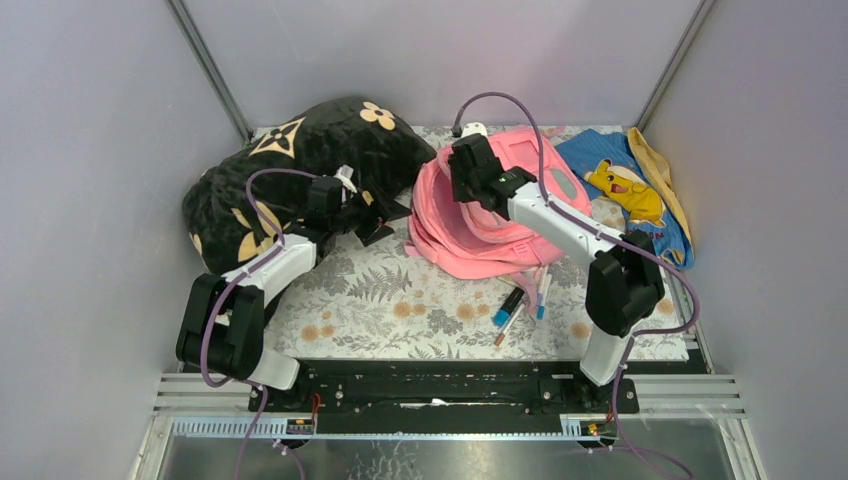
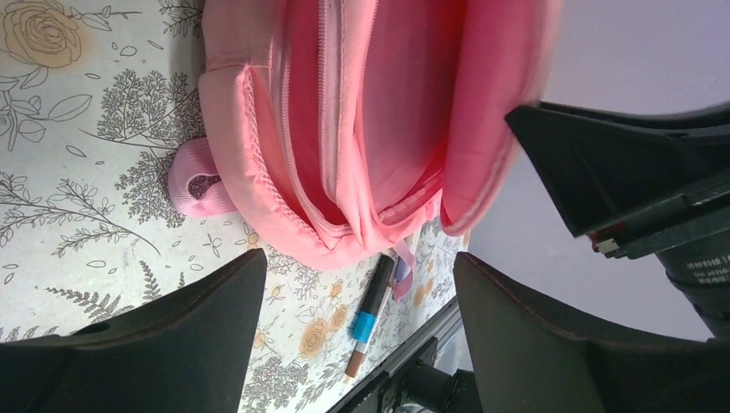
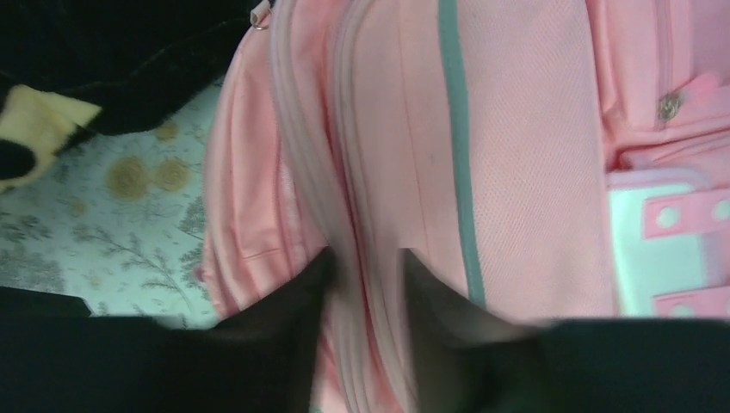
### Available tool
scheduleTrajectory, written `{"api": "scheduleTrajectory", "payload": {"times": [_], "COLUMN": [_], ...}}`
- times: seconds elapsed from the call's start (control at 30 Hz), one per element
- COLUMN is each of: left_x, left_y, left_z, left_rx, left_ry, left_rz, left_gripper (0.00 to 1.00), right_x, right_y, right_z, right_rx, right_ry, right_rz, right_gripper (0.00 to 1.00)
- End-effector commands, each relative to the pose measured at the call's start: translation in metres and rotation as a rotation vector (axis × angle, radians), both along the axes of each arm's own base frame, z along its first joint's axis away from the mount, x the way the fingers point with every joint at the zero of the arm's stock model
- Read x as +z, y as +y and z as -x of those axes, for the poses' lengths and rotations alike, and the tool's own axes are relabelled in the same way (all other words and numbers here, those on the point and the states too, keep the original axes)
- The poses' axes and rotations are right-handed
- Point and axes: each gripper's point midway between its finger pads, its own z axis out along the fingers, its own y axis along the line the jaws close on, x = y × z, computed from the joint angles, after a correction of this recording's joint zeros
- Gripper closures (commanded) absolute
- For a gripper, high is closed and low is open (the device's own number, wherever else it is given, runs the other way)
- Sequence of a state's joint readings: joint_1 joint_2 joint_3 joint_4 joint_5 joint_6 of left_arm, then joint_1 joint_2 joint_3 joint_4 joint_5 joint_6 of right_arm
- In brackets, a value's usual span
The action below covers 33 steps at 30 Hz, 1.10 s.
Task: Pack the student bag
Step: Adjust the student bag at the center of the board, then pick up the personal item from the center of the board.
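Pink fabric not pinched: right pincer (image 3: pixel 363 262) opening at a zip-side fold of the student bag (image 1: pixel 460 245), lying on the table (image 1: pixel 400 300) between black pillow (image 1: pixel 300 165) and blue cloth (image 1: pixel 595 152). Left pincer (image 2: pixel 359 262) spread apart, empty, just beside the bag. Once clamped, the right pincer could slip off that fold on a lift, or drag the bag across the pens (image 1: pixel 515 305) and scatter them.

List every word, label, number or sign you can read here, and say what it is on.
Nothing reads clearly.
Small white print on the black housing, left wrist view: too blurred to read.
The black pillow: tan flower motifs only, no letters.
The blue cloth: yellow cartoon figure, no words.
The student bag: no legible text.
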<state>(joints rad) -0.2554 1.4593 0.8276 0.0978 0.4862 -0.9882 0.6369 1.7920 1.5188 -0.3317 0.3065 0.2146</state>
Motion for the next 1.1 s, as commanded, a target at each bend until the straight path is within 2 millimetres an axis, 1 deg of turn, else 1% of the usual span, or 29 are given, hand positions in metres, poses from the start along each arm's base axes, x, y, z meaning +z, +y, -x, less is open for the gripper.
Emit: {"api": "scheduleTrajectory", "payload": {"times": [0.0, 0.03, 0.07, 0.13, 0.2, 0.27, 0.33, 0.37, 0.4, 0.43, 0.47, 0.5, 0.6, 0.67, 0.73, 0.8, 0.83, 0.87, 0.9, 0.97, 1.03, 1.07], "left_x": [0.017, 0.017, 0.017, 0.016, 0.018, 0.025, 0.030, 0.033, 0.034, 0.035, 0.035, 0.036, 0.031, 0.029, 0.028, 0.026, 0.025, 0.025, 0.025, 0.026, 0.027, 0.026], "left_y": [-0.008, -0.008, -0.008, -0.009, -0.013, -0.019, -0.027, -0.032, -0.037, -0.042, -0.049, -0.053, -0.063, -0.065, -0.066, -0.066, -0.066, -0.065, -0.065, -0.064, -0.062, -0.062], "left_z": [-0.007, -0.006, -0.007, -0.007, -0.005, -0.004, -0.003, -0.001, 0.000, 0.001, 0.004, 0.005, 0.010, 0.013, 0.015, 0.017, 0.018, 0.018, 0.019, 0.020, 0.021, 0.022], "left_rx": [-0.057, -0.065, -0.074, -0.083, -0.104, -0.122, -0.144, -0.155, -0.168, -0.182, -0.204, -0.217, -0.255, -0.270, -0.281, -0.290, -0.295, -0.300, -0.304, -0.310, -0.312, -0.314], "left_ry": [-0.097, -0.102, -0.113, -0.129, -0.143, -0.171, -0.190, -0.198, -0.204, -0.209, -0.212, -0.215, -0.208, -0.208, -0.209, -0.207, -0.206, -0.206, -0.207, -0.212, -0.220, -0.222], "left_rz": [0.010, -0.004, -0.028, -0.105, -0.164, -0.189, -0.195, -0.194, -0.192, -0.188, -0.182, -0.178, -0.175, -0.175, -0.177, -0.183, -0.189, -0.195, -0.200, -0.209, -0.215, -0.218], "left_gripper": [0.14, 0.14, 0.14, 0.13, 0.13, 0.13, 0.13, 0.13, 0.13, 0.13, 0.13, 0.13, 0.13, 0.13, 0.13, 0.13, 0.13, 0.13, 0.13, 0.13, 0.12, 0.12], "right_x": [0.028, 0.035, 0.041, 0.055, 0.066, 0.068, 0.047, 0.036, 0.020, 0.005, -0.008, -0.018, -0.036, -0.045, -0.059, -0.075, -0.078, -0.086, -0.088, -0.099, -0.109, -0.109], "right_y": [0.007, 0.000, -0.011, -0.043, -0.084, -0.139, -0.203, -0.229, -0.256, -0.279, -0.307, -0.320, -0.346, -0.360, -0.370, -0.377, -0.382, -0.386, -0.392, -0.402, -0.408, -0.408], "right_z": [0.002, 0.002, 0.003, 0.003, 0.009, 0.018, 0.035, 0.044, 0.053, 0.063, 0.073, 0.081, 0.096, 0.097, 0.095, 0.087, 0.081, 0.080, 0.076, 0.076, 0.070, 0.061], "right_rx": [0.009, -0.013, -0.045, -0.136, -0.242, -0.402, -0.598, -0.678, -0.756, -0.827, -0.918, -0.966, -1.089, -1.141, -1.187, -1.194, -1.201, -1.208, -1.222, -1.249, -1.228, -1.188], "right_ry": [-0.011, -0.040, -0.077, -0.157, -0.206, -0.232, -0.190, -0.152, -0.100, -0.052, -0.013, 0.013, 0.021, 0.034, 0.089, 0.138, 0.151, 0.171, 0.171, 0.190, 0.192, 0.176], "right_rz": [-0.162, -0.158, -0.144, -0.119, -0.120, -0.124, -0.117, -0.143, -0.174, -0.211, -0.252, -0.283, -0.251, -0.197, -0.178, -0.178, -0.168, -0.145, -0.123, -0.090, -0.131, -0.151], "right_gripper": [0.37, 0.28, 0.23, 0.18, 0.14, 0.10, 0.10, 0.10, 0.11, 0.11, 0.11, 0.11, 0.08, 0.06, 0.03, 0.02, 0.01, 0.00, 0.00, 0.00, 0.00, 0.00]}}
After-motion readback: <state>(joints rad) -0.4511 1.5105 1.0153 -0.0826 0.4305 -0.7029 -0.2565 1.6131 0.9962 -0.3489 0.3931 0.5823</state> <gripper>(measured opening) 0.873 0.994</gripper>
